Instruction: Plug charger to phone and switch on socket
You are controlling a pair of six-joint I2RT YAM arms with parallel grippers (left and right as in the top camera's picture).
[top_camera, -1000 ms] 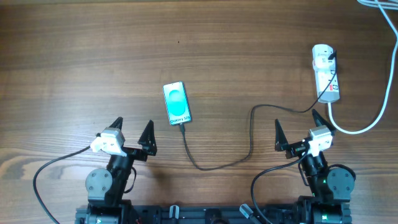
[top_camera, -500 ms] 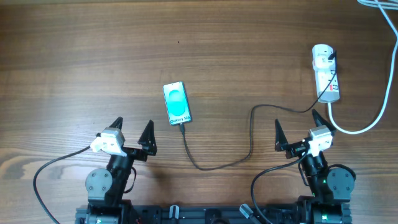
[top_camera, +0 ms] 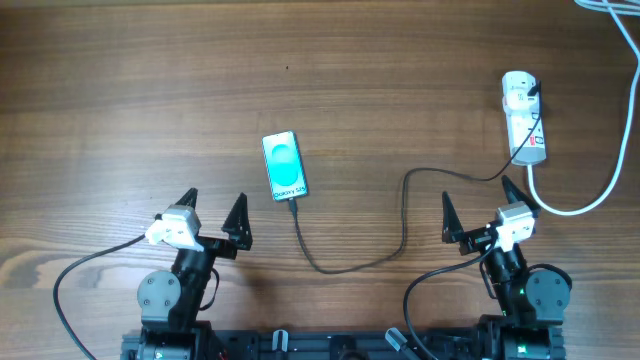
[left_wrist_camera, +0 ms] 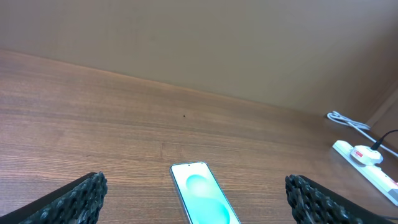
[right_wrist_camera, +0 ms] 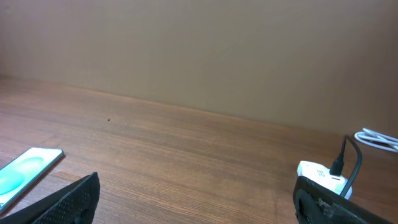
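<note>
The phone (top_camera: pixel 284 166) lies flat mid-table, screen teal with a green shape; it also shows in the left wrist view (left_wrist_camera: pixel 202 198) and at the right wrist view's left edge (right_wrist_camera: pixel 25 169). The thin black charger cable (top_camera: pixel 355 262) runs from the phone's near end, loops right, and reaches the white socket strip (top_camera: pixel 524 118) at the far right, where its plug sits in the strip (right_wrist_camera: pixel 326 175). My left gripper (top_camera: pixel 213 213) is open and empty, near the front edge, below-left of the phone. My right gripper (top_camera: pixel 478 207) is open and empty, in front of the socket.
A thicker white lead (top_camera: pixel 600 195) curves from the socket strip along the right edge and off the top right corner; it also shows in the left wrist view (left_wrist_camera: pixel 348 121). A plain wall stands behind the wooden table (top_camera: pixel 150 100).
</note>
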